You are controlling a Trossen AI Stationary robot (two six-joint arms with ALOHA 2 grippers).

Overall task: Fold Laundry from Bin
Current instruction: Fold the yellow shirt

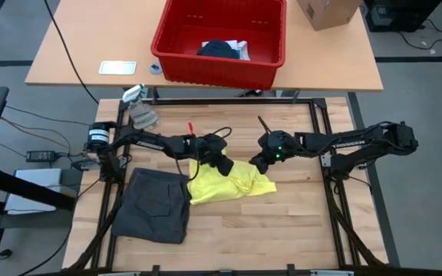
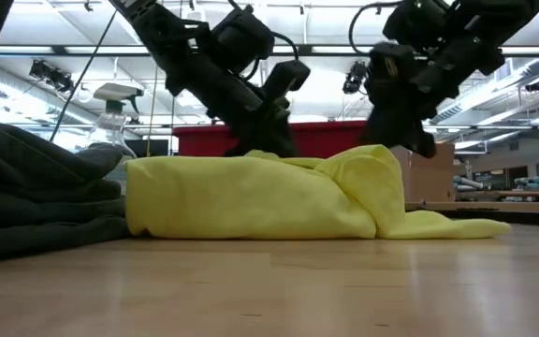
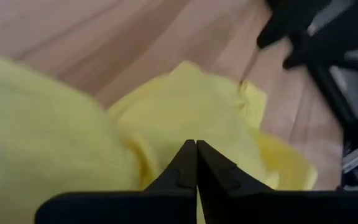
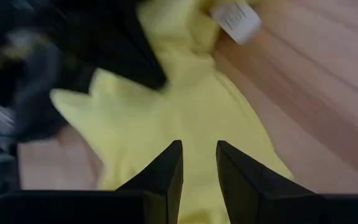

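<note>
A bright yellow garment (image 1: 232, 184) lies bunched and partly folded over on the wooden table, its white label (image 4: 236, 18) showing. My left gripper (image 3: 196, 148) is shut, slanting down at the middle of the garment's far edge. My right gripper (image 4: 199, 152) stands open close over the garment's right part, yellow cloth showing in the gap. A folded dark grey garment (image 1: 156, 203) lies flat to the left. The red bin (image 1: 221, 65) stands on the far table, with a dark garment (image 1: 217, 48) and a white one (image 1: 241, 49) inside. My left gripper comes slanting down from the table's left and far side, with its shut fingertips (image 2: 268, 140) at the top of the yellow garment's far edge. The cloth hides the tips in the low view, so I cannot tell whether they touch or pinch a layer.
A spray bottle (image 1: 133, 93) sits at the table's far left. A cardboard box (image 1: 328, 11) stands on the far table. Black frame rails (image 1: 324, 153) border the table. Bare wood lies toward the near edge (image 1: 267, 238).
</note>
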